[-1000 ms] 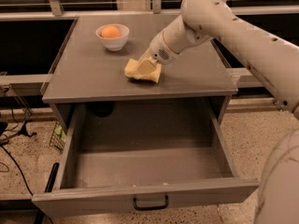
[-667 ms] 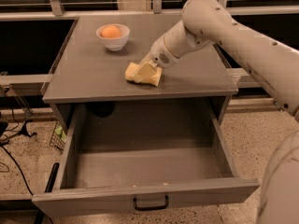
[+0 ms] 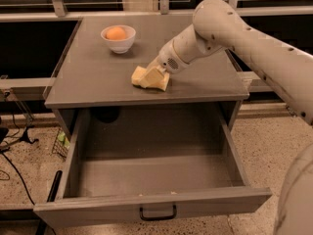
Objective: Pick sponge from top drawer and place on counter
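The pale yellow sponge (image 3: 139, 76) rests on the grey counter (image 3: 93, 77), near its front edge and right of the middle. My gripper (image 3: 156, 77) reaches down from the upper right and is opening at the sponge's right part, which it partly hides. The top drawer (image 3: 151, 209) is pulled fully out below the counter. Its inside is bare grey metal, and its black handle (image 3: 157, 213) shows on the front panel.
A white bowl (image 3: 118, 39) holding a round orange fruit (image 3: 116, 33) stands at the back left of the counter. My arm (image 3: 254, 43) crosses the counter's right side. Dark windows lie behind. Cables and a speckled floor (image 3: 19, 160) lie to the left.
The gripper with the sponge has sunk slightly toward the counter's front edge. The drawer and the bowl have not moved.
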### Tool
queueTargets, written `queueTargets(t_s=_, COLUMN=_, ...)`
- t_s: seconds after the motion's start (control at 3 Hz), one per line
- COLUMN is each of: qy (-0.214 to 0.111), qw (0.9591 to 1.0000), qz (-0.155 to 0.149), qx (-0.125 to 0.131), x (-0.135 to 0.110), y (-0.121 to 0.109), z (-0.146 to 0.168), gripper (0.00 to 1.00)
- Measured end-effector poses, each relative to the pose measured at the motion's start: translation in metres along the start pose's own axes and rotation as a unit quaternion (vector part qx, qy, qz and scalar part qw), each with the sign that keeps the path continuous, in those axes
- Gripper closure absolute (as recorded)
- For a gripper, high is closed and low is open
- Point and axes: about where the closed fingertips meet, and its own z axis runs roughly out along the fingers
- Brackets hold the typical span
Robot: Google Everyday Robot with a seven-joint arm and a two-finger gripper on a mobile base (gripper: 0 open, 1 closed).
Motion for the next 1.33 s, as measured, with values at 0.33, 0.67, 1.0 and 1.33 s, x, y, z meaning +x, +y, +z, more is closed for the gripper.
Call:
queueTargets(t_s=0.33, qy=0.000, qw=1.0000, qz=0.000, qx=0.000, x=0.0000, y=0.0000, z=0.0000, gripper=0.58)
queueTargets(t_s=0.67, qy=0.000, qw=1.0000, qz=0.000, qx=0.000, x=0.0000, y=0.0000, z=0.0001, gripper=0.35)
queueTargets(t_s=1.0, qy=0.000, qw=1.0000, qz=0.000, qx=0.000, x=0.0000, y=0.0000, z=0.0001, gripper=0.11)
queueTargets(t_s=1.33, qy=0.000, qw=1.0000, qz=0.000, qx=0.000, x=0.0000, y=0.0001, z=0.0001, gripper=0.00)
